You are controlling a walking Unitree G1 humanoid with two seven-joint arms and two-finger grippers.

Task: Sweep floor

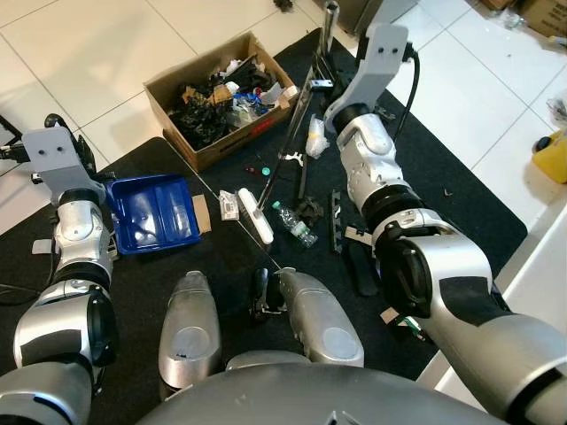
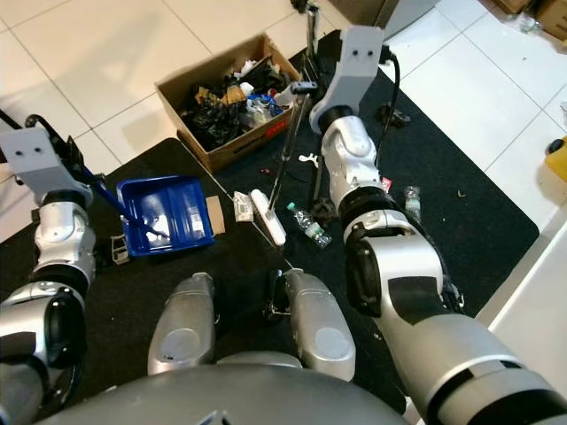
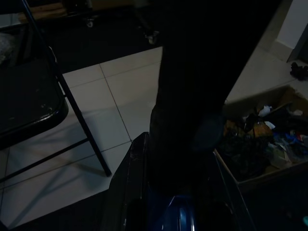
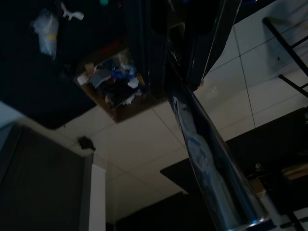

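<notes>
A broom stands on the black mat (image 1: 461, 177), its white brush head (image 1: 257, 215) down among the litter. Its silver pole (image 2: 291, 133) leans up past the box. My right gripper (image 1: 317, 85) is shut on that pole high up; in the right wrist view the pole (image 4: 202, 154) runs out between the dark fingers. A blue dustpan (image 1: 152, 212) rests on the mat at the left. My left gripper (image 2: 62, 146) is behind its wrist mount, shut on the dustpan's blue handle (image 2: 89, 181). A plastic bottle (image 1: 292, 223), a white scrap (image 1: 229, 205) and black strips (image 1: 336, 221) lie by the brush.
An open cardboard box (image 1: 199, 150) full of trash sits at the mat's far edge. A crumpled plastic bag (image 1: 316, 137) and small caps (image 1: 259, 168) lie near it. White tiles surround the mat. A yellow object (image 1: 551, 159) is far right; a dark folding chair (image 3: 29, 106) stands left.
</notes>
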